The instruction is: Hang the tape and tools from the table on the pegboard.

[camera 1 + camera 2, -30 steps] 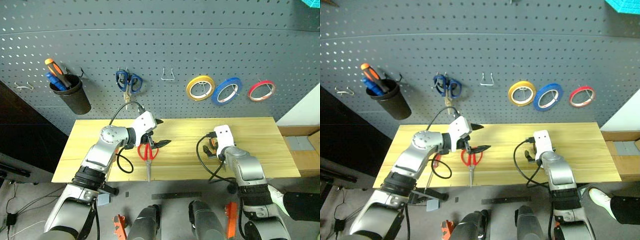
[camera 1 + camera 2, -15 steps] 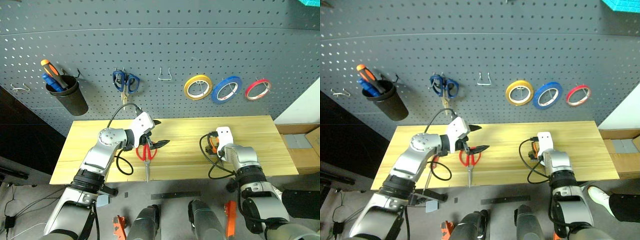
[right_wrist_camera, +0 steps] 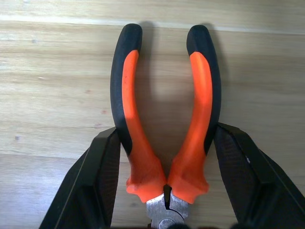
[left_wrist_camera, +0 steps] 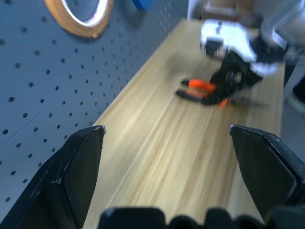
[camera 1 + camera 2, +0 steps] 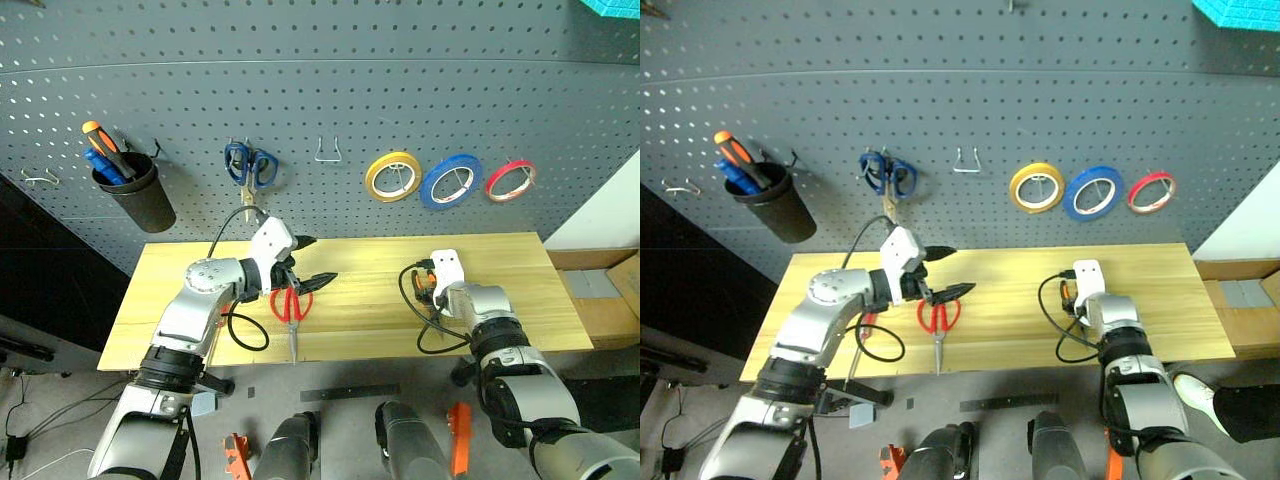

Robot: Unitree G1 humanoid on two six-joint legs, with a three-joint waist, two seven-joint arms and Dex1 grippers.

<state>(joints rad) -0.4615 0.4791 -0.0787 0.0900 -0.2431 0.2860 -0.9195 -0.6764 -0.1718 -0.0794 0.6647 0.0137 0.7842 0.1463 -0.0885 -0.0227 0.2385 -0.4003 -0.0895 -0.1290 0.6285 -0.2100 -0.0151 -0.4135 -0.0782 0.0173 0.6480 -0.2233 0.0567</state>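
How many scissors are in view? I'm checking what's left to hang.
2: blue-looped scissors hanging on the pegboard, red-looped scissors lying on the table under the left tool.

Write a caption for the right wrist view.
Right gripper fingers flank the orange-and-black pliers lying on the wooden table.

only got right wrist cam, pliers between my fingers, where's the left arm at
observer: the left gripper hangs open just over the red scissors on the table.
operator: blue tape hung yet
observer: yes, the blue tape hangs on the pegboard, between the yellow ring and the red ring.
operator: any free hook for these
observer: one bare hook sits between the blue scissors and the yellow ring.
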